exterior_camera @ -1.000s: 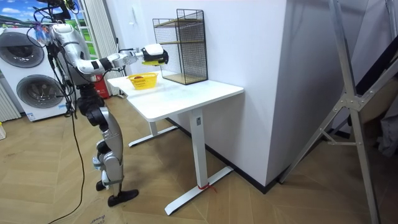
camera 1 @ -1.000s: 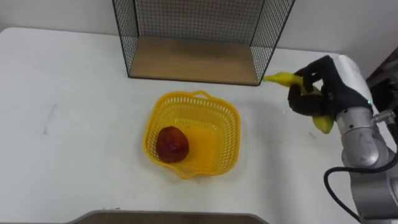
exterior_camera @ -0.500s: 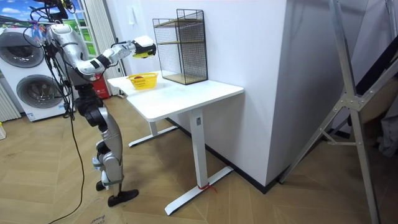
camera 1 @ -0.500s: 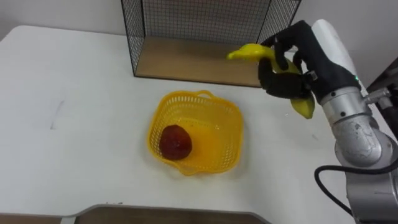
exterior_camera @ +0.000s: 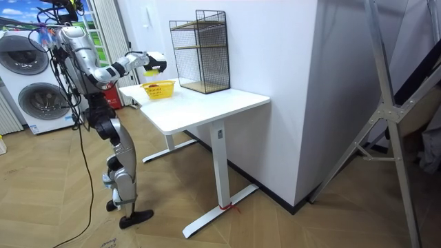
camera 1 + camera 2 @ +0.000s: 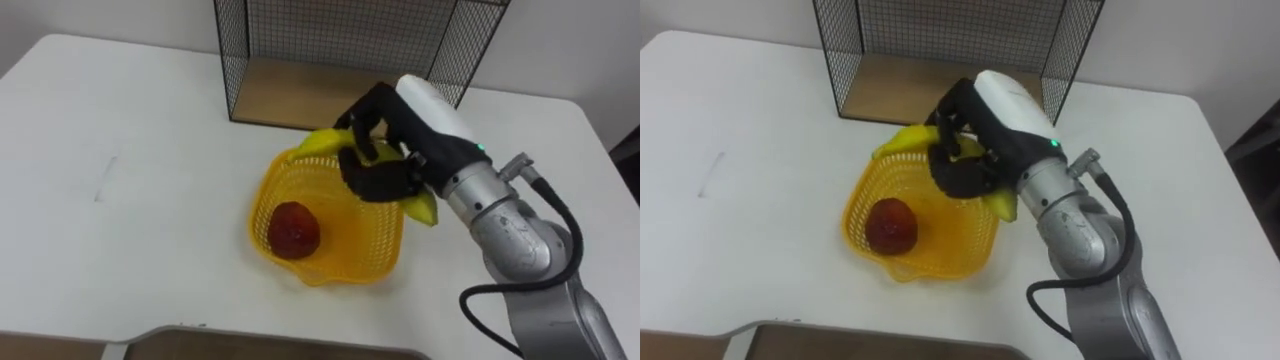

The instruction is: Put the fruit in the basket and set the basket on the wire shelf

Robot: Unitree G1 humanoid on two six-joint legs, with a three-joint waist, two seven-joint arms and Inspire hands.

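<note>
A: Where was the robot's right hand [image 6: 398, 148]?

B: Over the far right part of the yellow plastic lattice basket [image 6: 262, 208], with the arm coming in from the basket's right. In the room view it hung well above the basket, not touching it.

A: And the fingers [image 6: 366, 182]?

B: Curled in tight, clamped with the thumb round a curved yellow banana [image 6: 324, 141]. One tip of the banana stuck out past the fingers over the basket's far rim, and the other end showed under the hand at the basket's right edge.

A: Was anything in the basket?

B: A round dark red fruit [image 6: 293, 228] lay on its floor, toward the near left side, apart from the hand and the banana.

A: What about the shelf?

B: The black wire shelf with a wooden base [image 6: 290, 90] stood just behind the basket on the white table [image 6: 120, 130], a narrow strip of tabletop between them.

A: And the robot itself?

B: It stood upright at the table's end nearest the basket, right arm stretched forward
</note>
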